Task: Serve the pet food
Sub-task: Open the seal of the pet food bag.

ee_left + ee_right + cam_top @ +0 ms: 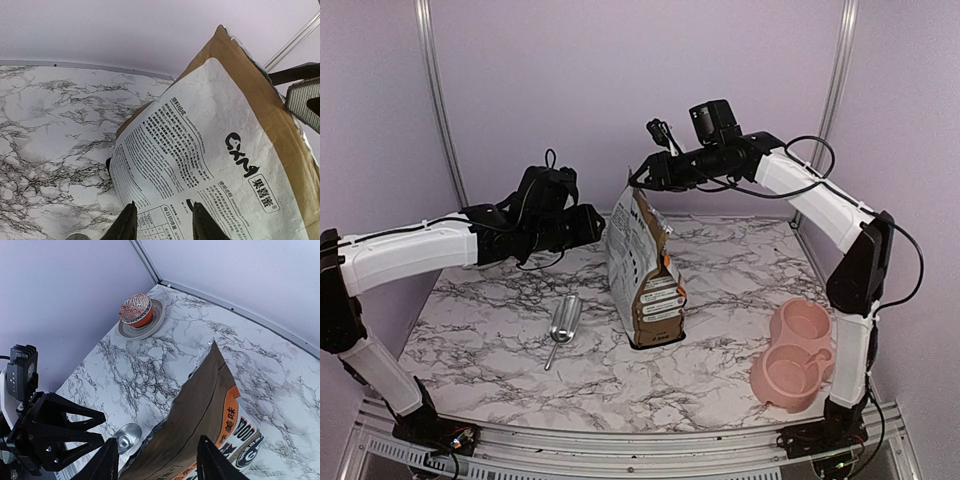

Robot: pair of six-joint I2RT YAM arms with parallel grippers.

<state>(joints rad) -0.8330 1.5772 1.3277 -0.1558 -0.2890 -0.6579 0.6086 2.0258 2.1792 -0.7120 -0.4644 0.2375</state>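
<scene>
The pet food itself is hidden inside the brown paper bag [645,270], which stands upright mid-table. In the left wrist view the bag's white printed back [200,150] fills much of the frame's right side. My left gripper [162,220] is open, its jaws apart just in front of that face, at the bag's upper left side [595,225]. My right gripper [157,457] is open above the bag's torn top edge [200,405], with its fingers standing either side of it and not gripping it. In the top view the right gripper [640,178] hovers over the bag's top.
A metal scoop [562,322] lies on the marble left of the bag. A pink double bowl [798,352] sits at the near right by the right arm's base. A reddish patterned bowl on a small dish [136,310] stands in the far corner.
</scene>
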